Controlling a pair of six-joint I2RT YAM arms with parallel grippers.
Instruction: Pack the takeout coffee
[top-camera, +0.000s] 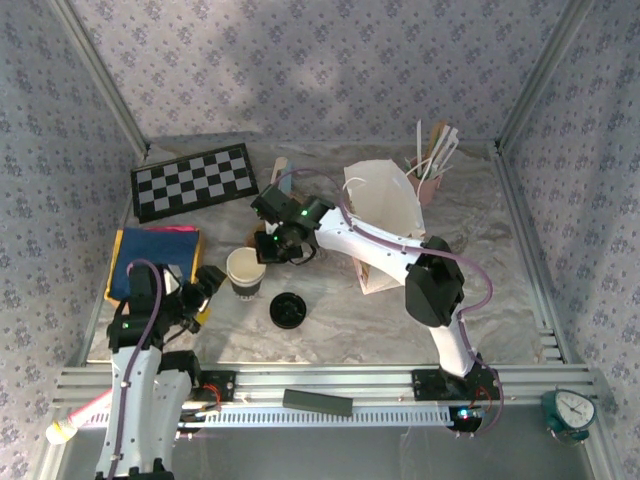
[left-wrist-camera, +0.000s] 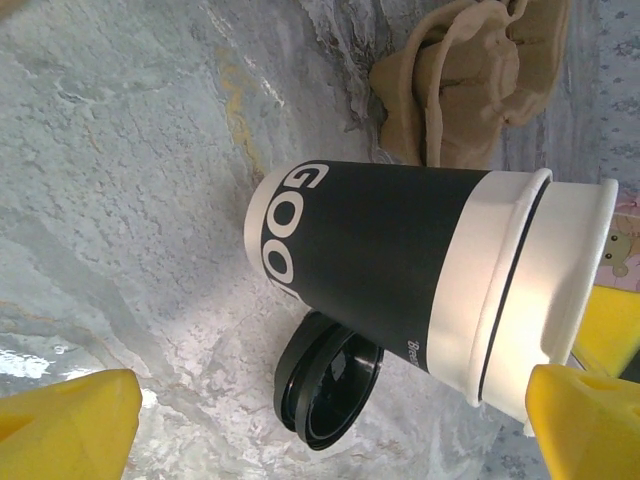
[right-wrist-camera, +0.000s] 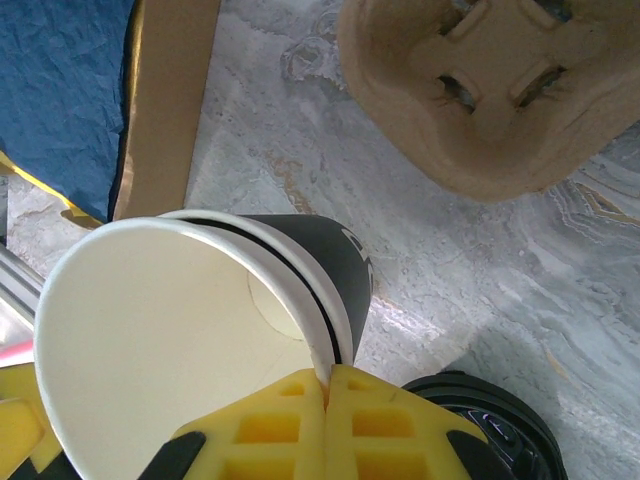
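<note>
- My right jaws (right-wrist-camera: 328, 385) are pressed together on the near rim of a white-walled inner cup (right-wrist-camera: 160, 340), pinching its paper edge between the yellow pads (right-wrist-camera: 270, 430).
- That inner cup sits nested in the dark-sided cup (right-wrist-camera: 335, 265), and its rim rides a little higher than the outer rim.
- The dark-sided cup stands on the table (top-camera: 400, 320), left of centre and near my left arm. Its lid is off.
- Its long axis is upright, with the base down and the open mouth facing up. From my left wrist that axis runs across the view, base to the left and mouth to the right. The white letters "GOO" sit by the base.
- My left jaws (left-wrist-camera: 320, 425) are spread wide just beside the nested cups. One yellow finger (left-wrist-camera: 65, 425) is well clear of them. Whether the other touches the inner cup's wall, I cannot tell.
- A loose black lid (top-camera: 287, 309) lies flat on the table just beside the cup's base.
- A brown pulp cup carrier (right-wrist-camera: 480, 90) rests on the table just beyond the cups.
</note>
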